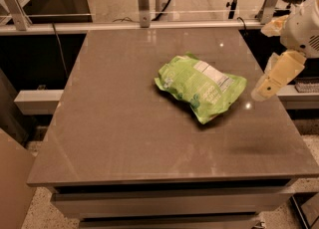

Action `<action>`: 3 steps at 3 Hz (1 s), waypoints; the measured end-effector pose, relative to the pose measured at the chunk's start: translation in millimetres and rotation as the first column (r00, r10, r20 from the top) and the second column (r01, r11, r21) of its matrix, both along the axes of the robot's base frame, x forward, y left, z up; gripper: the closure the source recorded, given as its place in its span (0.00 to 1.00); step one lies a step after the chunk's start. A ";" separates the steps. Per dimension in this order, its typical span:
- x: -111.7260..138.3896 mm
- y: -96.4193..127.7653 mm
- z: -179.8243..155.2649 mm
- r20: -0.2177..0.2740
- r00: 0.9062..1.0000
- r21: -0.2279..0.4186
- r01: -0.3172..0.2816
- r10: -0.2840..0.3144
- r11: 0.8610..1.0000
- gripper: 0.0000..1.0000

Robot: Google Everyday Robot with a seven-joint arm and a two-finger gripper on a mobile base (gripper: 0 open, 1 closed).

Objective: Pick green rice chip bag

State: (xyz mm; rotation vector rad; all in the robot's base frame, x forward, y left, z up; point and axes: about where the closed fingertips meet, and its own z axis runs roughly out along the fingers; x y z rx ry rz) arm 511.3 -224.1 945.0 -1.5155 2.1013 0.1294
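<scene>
The green rice chip bag (202, 87) lies flat on the grey table (124, 118), a little right of the middle. It is lime green and crinkled, with a white label panel facing up toward its far right side. My gripper (264, 91) hangs at the right edge of the table, just right of the bag and apart from it, with its cream-coloured tip pointing down and left. It holds nothing that I can see.
A metal rail with upright posts (143, 4) runs along the table's far edge. A lower shelf (35, 101) sticks out at the left. A dark shadow (249, 148) lies on the table near the front right.
</scene>
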 end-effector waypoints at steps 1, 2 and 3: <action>20.7 4.9 -12.6 -0.014 1.000 0.098 -0.007 0.008 0.995 0.00; 37.3 14.1 -25.6 -0.038 0.998 0.184 -0.033 0.041 0.982 0.00; 50.9 27.8 -38.5 -0.064 0.994 0.262 -0.065 0.084 0.963 0.00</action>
